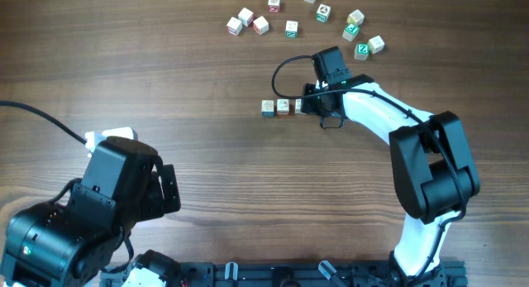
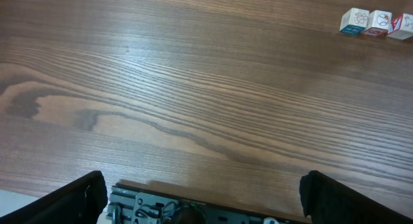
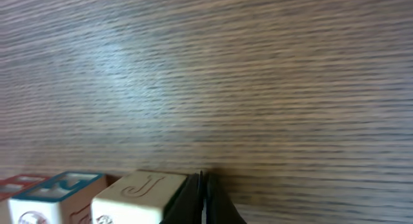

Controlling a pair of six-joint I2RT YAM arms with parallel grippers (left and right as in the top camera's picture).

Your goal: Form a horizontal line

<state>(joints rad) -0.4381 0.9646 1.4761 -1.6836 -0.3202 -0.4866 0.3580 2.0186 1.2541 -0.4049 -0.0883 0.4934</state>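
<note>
Three small white letter cubes form a row at mid-table: a blue-printed cube (image 1: 267, 108), a red-printed cube (image 1: 283, 107) and a mostly plain white cube (image 1: 298, 105). The row also shows far right in the left wrist view (image 2: 376, 22). My right gripper (image 1: 311, 103) is at the row's right end. In the right wrist view its fingers (image 3: 202, 199) are shut together, empty, against the right side of the plain cube (image 3: 135, 193) embossed with a J. A blue-edged cube (image 3: 58, 185) sits next to it. My left gripper (image 2: 205, 199) is open and empty near the front edge.
Several loose letter cubes lie scattered at the back, red-printed ones around (image 1: 261, 25) and green-printed ones around (image 1: 362, 49). The right arm (image 1: 380, 113) reaches in from the right. The left arm (image 1: 91, 212) sits at the front left. A black rail (image 2: 193, 211) runs along the front edge.
</note>
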